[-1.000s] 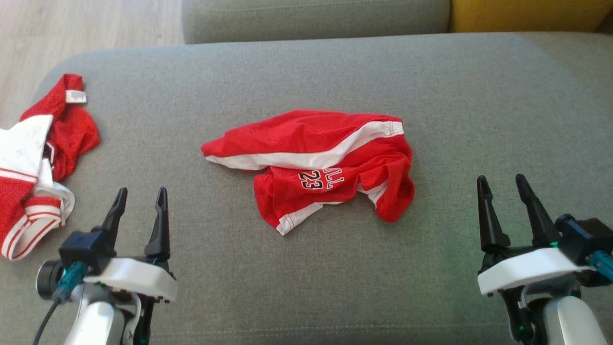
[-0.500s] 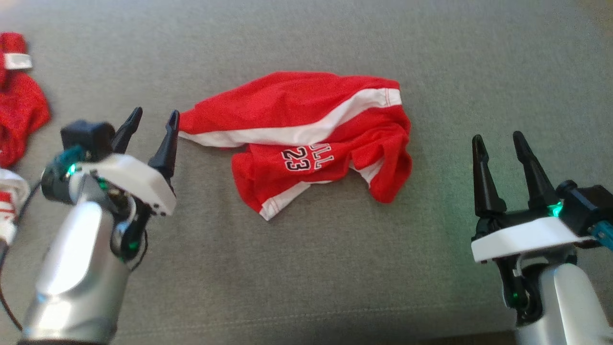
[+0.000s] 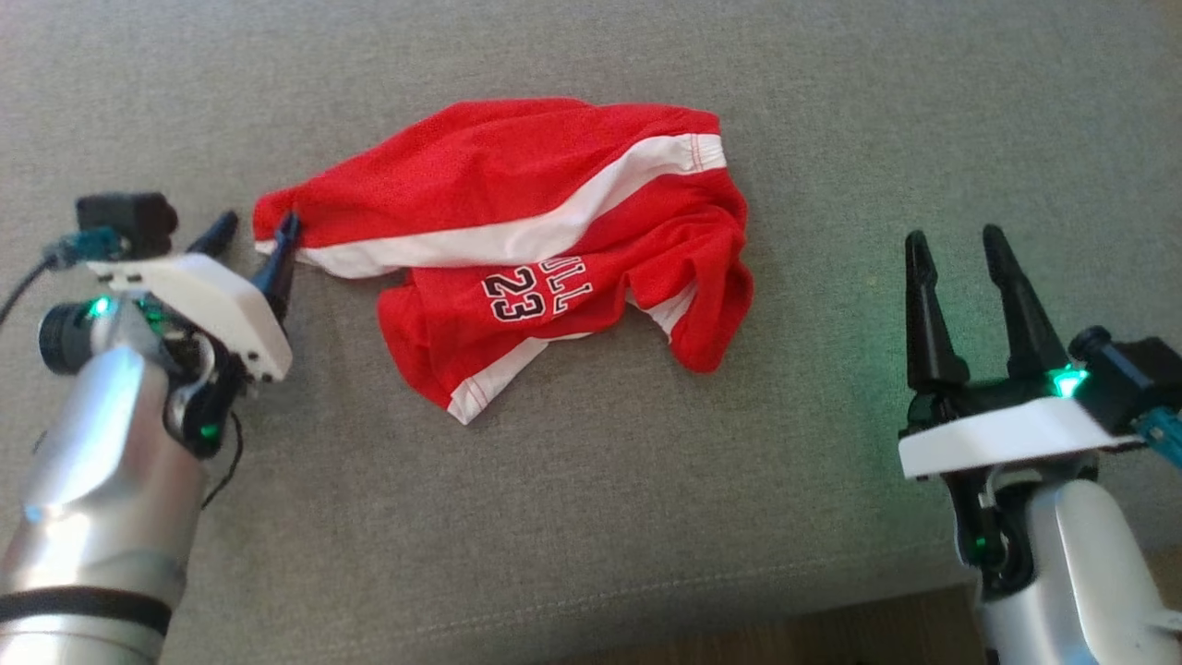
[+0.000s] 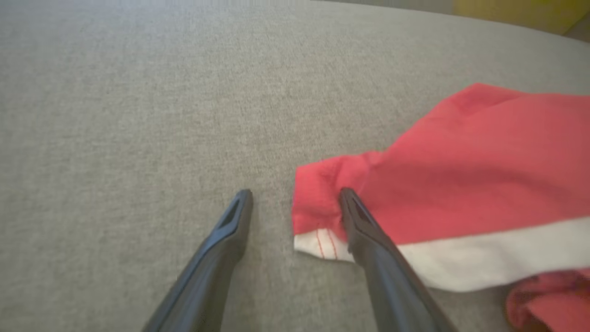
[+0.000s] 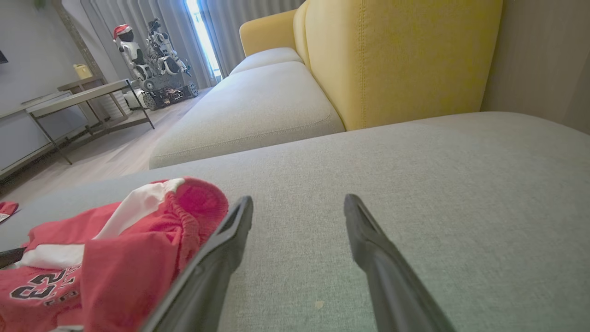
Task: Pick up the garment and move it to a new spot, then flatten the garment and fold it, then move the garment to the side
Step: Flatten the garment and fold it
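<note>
Head cam: high up, pointing steeply down at grey sofa cushion (image 3: 591,517), mid range, whole garment (image 3: 517,185) in frame. Left wrist cam: low and very close, skimming along cushion, aimed at garment's corner past left end effector (image 4: 295,191). Right wrist cam: low, off to garment's other side, looking across cushion toward yellow backrest (image 5: 401,60) and far window (image 5: 198,27). Shared across all three: garment and cushion fabric.
</note>
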Controlling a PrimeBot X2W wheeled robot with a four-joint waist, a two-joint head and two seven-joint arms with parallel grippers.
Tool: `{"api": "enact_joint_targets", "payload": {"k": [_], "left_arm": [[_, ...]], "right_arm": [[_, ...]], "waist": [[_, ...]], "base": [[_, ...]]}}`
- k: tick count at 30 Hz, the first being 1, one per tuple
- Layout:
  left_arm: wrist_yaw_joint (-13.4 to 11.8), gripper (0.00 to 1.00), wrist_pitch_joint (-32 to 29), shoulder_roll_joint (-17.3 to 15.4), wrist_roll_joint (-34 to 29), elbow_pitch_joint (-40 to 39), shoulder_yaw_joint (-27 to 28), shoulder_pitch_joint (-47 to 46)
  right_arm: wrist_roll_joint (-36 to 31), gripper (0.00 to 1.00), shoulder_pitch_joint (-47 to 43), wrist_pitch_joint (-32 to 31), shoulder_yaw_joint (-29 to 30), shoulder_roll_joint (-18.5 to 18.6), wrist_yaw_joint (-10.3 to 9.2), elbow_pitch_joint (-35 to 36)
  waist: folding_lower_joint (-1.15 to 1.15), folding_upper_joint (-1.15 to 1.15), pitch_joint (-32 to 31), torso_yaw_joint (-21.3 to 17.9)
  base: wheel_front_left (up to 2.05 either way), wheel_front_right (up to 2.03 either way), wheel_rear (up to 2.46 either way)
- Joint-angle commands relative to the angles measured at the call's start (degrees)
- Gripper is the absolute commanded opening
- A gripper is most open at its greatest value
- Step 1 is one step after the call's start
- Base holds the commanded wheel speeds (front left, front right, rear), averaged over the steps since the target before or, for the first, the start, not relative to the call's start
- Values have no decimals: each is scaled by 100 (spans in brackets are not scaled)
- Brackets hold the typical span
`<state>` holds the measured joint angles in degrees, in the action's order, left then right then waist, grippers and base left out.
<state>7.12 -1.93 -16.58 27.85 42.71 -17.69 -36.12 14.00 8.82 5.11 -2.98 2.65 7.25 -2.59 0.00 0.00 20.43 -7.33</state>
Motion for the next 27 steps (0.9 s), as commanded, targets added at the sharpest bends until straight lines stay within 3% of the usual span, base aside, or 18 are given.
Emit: {"api": "enact_joint_targets", "payload": {"k": [1,7,13,18,23,27], "left_arm": [[27,0,24,-241,141,-69,124,-238],[34,0,339,-331,525,-342,-239,-161],[-22,0,971,-464,607,-1040,-222,268],[-423,0,1095,-495,570,-2309,-208,1111],[-899,0,856,-585,598,-3853,-187,2015],[-1194,0,696,-629,624,-4653,-149,2490]], "right_arm": [[30,100,201,89,-134,22,24,159],[52,100,212,185,-98,22,24,39],[48,100,142,213,-22,22,24,-31],[55,100,31,189,52,22,24,-19],[22,100,-23,119,106,22,24,63],[3,100,-25,77,118,22,24,116]], "waist": [[0,0,31,-32],[0,0,-31,-4],[0,0,-247,117],[0,0,-388,305],[0,0,-424,481],[0,0,-420,552]], "base": [[0,0,0],[0,0,0],[0,0,0],[0,0,0],[0,0,0],[0,0,0]]}}
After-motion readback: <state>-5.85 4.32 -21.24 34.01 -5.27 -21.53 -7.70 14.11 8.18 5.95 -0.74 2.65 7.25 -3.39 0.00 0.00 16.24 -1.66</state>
